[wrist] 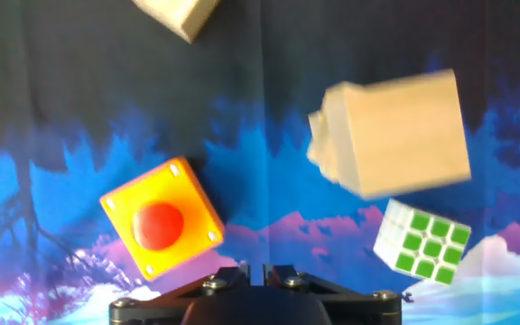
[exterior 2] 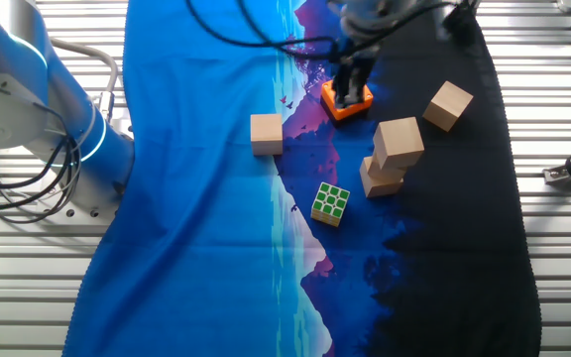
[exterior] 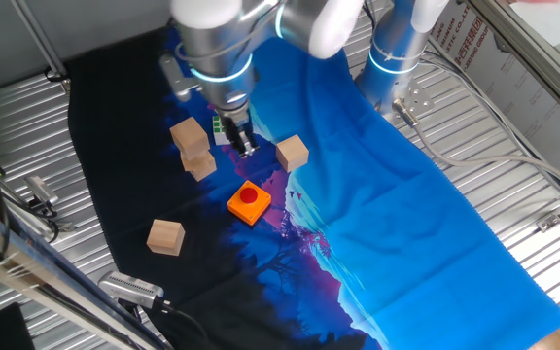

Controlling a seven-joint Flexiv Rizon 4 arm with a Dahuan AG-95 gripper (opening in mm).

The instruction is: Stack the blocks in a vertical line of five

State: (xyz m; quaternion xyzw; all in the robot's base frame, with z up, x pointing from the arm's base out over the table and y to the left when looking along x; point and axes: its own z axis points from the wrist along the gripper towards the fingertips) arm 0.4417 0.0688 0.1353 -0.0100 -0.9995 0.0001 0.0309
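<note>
Two-high stack of blocks [exterior 2: 392,157] up on the black part of the cloth [exterior: 436,224], top block twisted a bit off the lower one. Loose block [exterior: 165,236] sits alone on the black area toward the desk [exterior: 27,107] edge, well apart from the stack. Another loose block [exterior: 293,153] sits on the blue part, on the stack's other side. Four blocks visible in total.

Gripper [exterior: 244,146] hangs above the cloth between the stack and the orange button pad [exterior: 249,202]. Fingers carry nothing; they're pinched nearly shut.

Green-and-white puzzle cube [exterior 2: 330,203] sits just beside the stack, not touching.
</note>
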